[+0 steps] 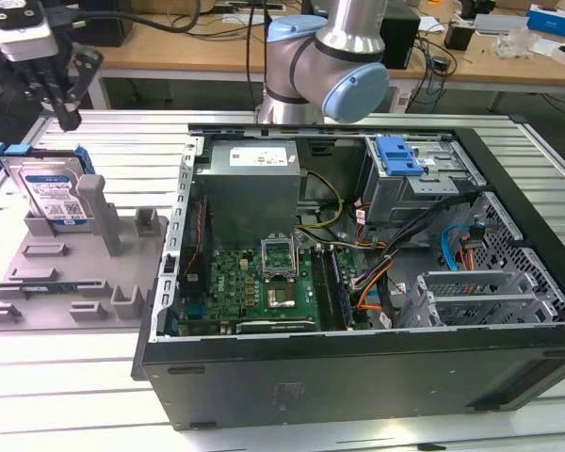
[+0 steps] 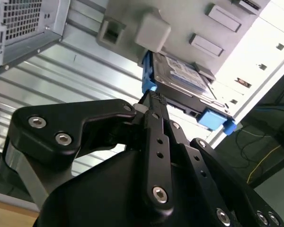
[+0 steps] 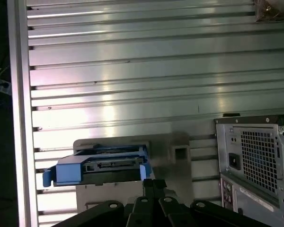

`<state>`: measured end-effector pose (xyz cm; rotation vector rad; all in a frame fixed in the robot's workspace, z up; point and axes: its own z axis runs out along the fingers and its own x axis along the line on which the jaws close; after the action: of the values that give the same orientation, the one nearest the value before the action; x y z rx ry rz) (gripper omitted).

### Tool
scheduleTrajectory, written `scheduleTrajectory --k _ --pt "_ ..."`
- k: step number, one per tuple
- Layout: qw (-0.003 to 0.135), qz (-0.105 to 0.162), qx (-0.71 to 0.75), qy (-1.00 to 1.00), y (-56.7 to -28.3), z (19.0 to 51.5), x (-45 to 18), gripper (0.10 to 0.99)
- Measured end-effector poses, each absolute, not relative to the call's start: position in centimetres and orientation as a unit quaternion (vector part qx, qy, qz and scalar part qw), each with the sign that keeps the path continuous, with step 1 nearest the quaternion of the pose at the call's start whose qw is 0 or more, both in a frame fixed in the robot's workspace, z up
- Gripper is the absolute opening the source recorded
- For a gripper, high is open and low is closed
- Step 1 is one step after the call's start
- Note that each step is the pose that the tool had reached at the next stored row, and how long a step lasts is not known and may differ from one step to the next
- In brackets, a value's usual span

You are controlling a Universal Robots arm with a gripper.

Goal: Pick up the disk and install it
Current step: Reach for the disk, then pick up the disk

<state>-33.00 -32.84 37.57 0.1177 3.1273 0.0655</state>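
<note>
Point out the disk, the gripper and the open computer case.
the disk [image 1: 49,191], exterior view, on its blue-and-white label.
the gripper [image 1: 70,120], exterior view, at its fingertips.
the computer case [image 1: 358,377], exterior view, on its near black wall.

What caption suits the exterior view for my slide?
Gripper above the disk, standing on edge in a grey holder beside the open computer case.

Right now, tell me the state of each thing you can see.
Silver hard disk in blue plastic carrier: standing on edge in the grey plastic holder, not grasped.
Black two-finger tool: shut, empty, above the disk.
Black computer tower case: lying on its side, side panel off, inside exposed.
</note>
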Motion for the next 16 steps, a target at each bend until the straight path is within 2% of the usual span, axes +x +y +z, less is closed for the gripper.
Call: scheduleTrajectory --k 16 --pt "0.003 0.021 0.038 0.999 -32.8 37.56 -33.19 0.106"
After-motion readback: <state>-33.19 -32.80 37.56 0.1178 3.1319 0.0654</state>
